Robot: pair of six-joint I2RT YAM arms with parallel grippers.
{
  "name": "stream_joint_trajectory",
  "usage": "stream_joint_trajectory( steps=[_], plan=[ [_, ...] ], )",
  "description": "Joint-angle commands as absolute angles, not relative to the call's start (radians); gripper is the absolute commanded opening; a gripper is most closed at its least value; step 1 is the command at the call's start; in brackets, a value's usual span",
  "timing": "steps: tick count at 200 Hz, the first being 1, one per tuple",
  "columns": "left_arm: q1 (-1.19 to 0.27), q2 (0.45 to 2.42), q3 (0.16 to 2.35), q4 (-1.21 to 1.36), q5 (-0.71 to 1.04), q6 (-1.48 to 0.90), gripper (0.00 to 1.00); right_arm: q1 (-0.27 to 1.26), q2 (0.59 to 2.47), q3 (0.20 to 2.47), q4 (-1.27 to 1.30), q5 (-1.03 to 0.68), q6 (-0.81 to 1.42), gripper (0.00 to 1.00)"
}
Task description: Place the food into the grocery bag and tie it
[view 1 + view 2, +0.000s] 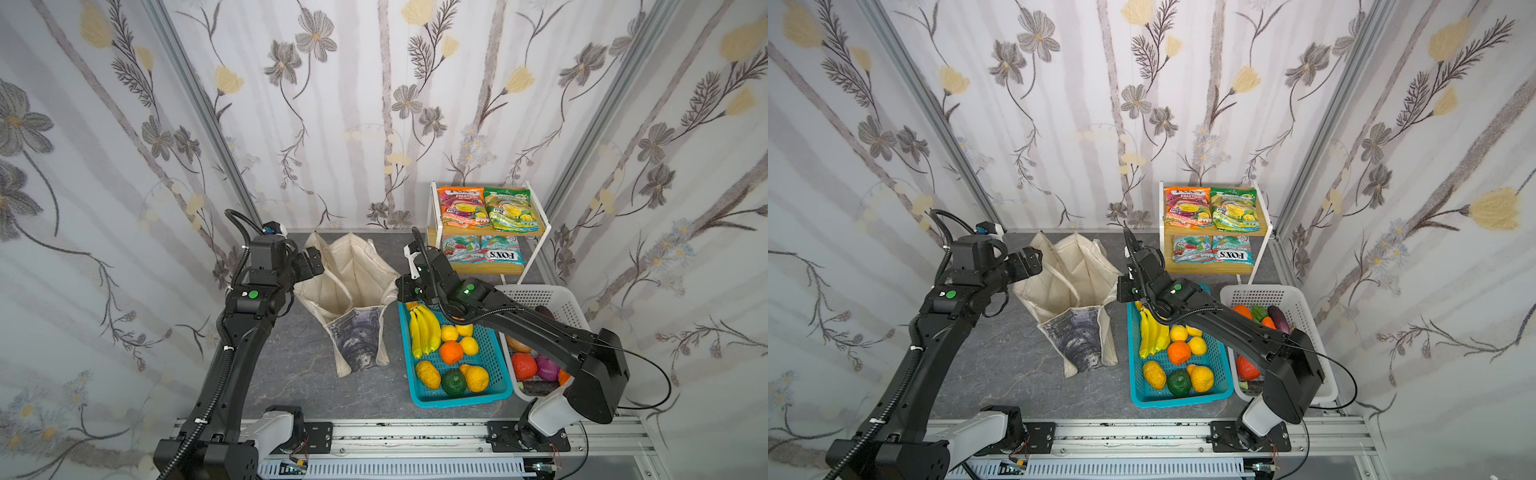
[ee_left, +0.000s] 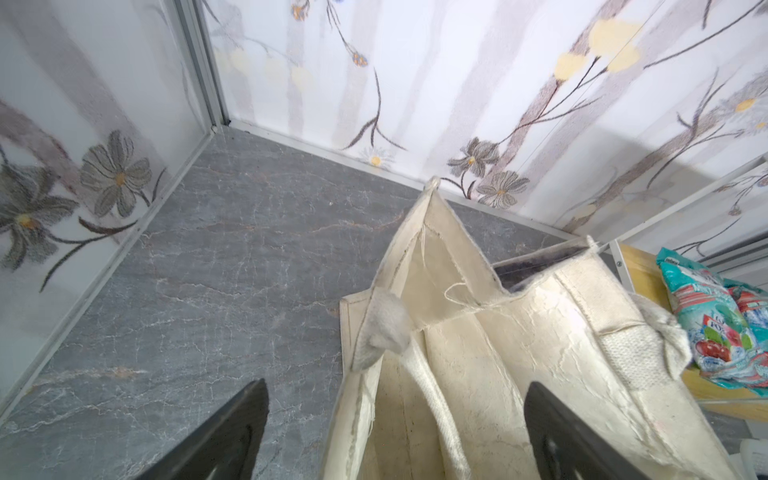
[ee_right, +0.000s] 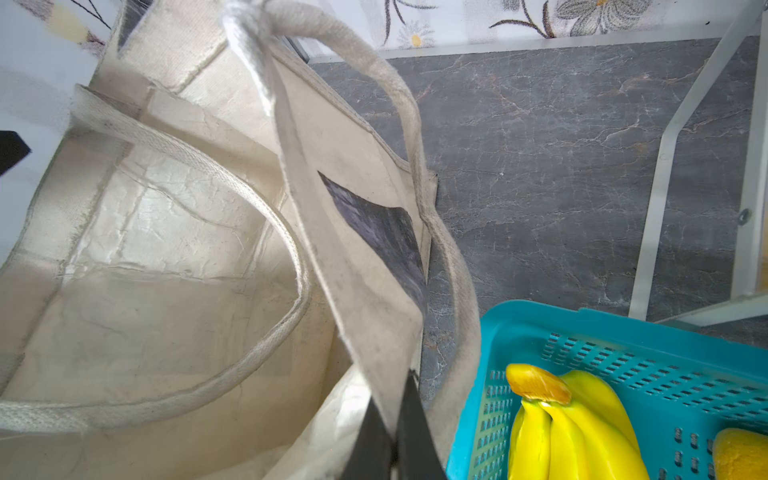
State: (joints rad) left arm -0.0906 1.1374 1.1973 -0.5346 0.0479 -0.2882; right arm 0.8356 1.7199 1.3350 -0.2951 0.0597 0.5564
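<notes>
The cream grocery bag point(image 1: 353, 278) point(image 1: 1073, 274) stands open in the middle of the table. My left gripper point(image 1: 314, 264) point(image 2: 397, 384) is open, its jaws wide apart astride the bag's left rim point(image 2: 374, 332) without touching it. My right gripper point(image 1: 400, 291) point(image 3: 395, 399) is shut on the bag's right rim point(image 3: 361, 291), holding it out. The food lies outside the bag: a banana bunch point(image 1: 424, 332) point(image 3: 573, 432), an orange point(image 1: 451, 352) and lemons point(image 1: 469, 345) in the teal basket point(image 1: 461, 401). Orange point(image 1: 461, 208) and green point(image 1: 513, 210) snack packets sit on the shelf.
A white mesh basket point(image 1: 552, 299) with vegetables stands at the far right, partly under my right arm. The white-framed wooden shelf rack point(image 1: 540, 237) is at the back right, holding more packets point(image 2: 715, 316) lower down. Walls enclose three sides.
</notes>
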Motion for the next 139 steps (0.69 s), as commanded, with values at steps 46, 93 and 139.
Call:
stream_joint_trajectory(
  steps=[46, 93, 139],
  plan=[
    [-0.094, 1.111, 1.063, -0.58, 0.069, -0.266, 0.58, 0.831, 1.705, 1.309, -0.209, 0.068, 0.552, 0.0],
    [-0.094, 1.154, 1.026, -0.539, 0.107, -0.241, 0.0, 0.828, 1.665, 1.27, -0.172, 0.035, 0.543, 0.04],
    [-0.092, 1.166, 1.047, -0.522, 0.128, -0.198, 0.0, 0.828, 1.578, 1.226, -0.143, 0.022, 0.47, 0.52]
  ],
)
